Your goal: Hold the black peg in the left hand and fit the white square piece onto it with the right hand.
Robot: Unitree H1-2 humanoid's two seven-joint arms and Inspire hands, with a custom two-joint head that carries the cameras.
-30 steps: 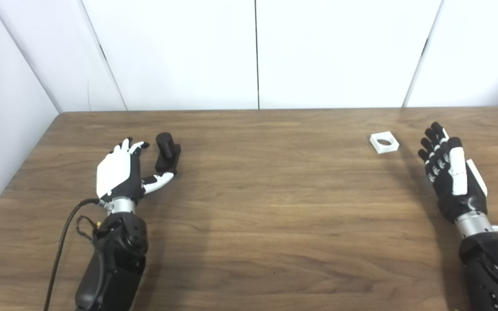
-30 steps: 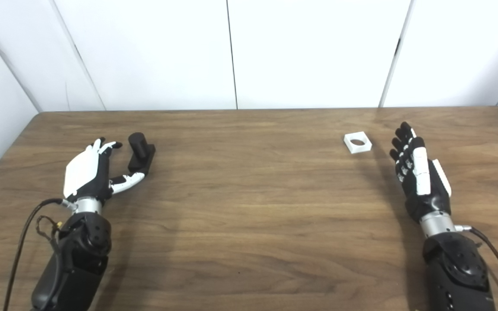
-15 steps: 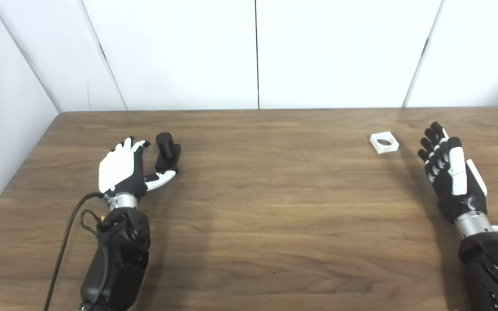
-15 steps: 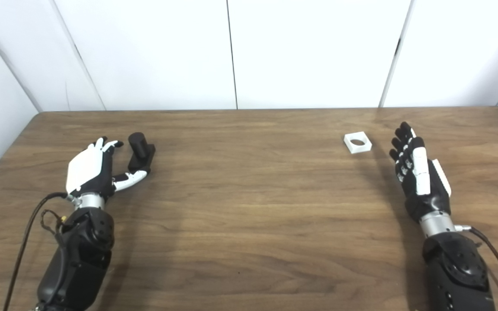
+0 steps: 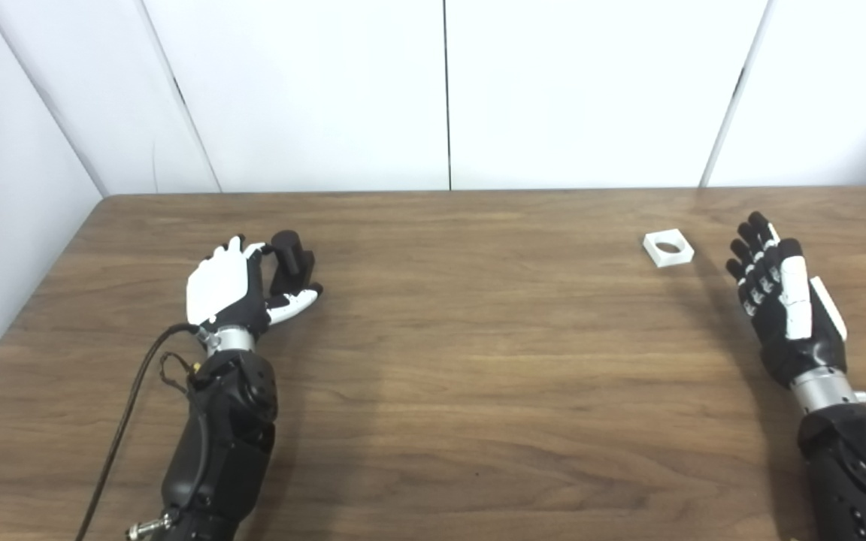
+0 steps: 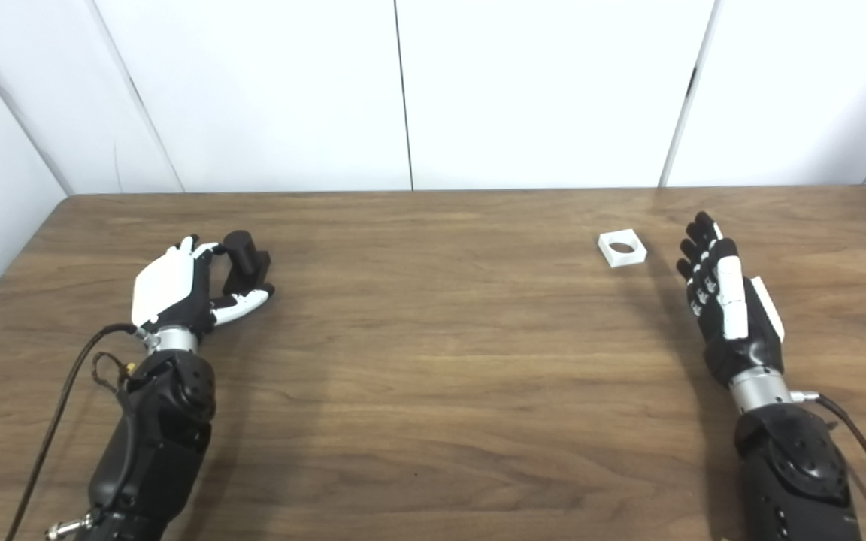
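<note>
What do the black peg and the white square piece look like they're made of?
Black peg: probably matte plastic, with a uniform dull black and no glints. White square piece: probably matte plastic too, plain even white with crisp edges and a clean round hole. Neither can be confirmed by look alone.

Bright even overhead light; soft arm shadows on table [image 5: 478, 361]; slight blur.

Two head cameras, side by side, look down and forward over the bench [image 5: 478, 361].
Both views face the white wall panels [image 6: 538, 90] behind the far edge, from moderate range, high above the near edge. They share nearly the whole scene: both arms entering from below, the full bench width. The right eye view sits slightly rightward, so everything appears shifted left in it.
</note>
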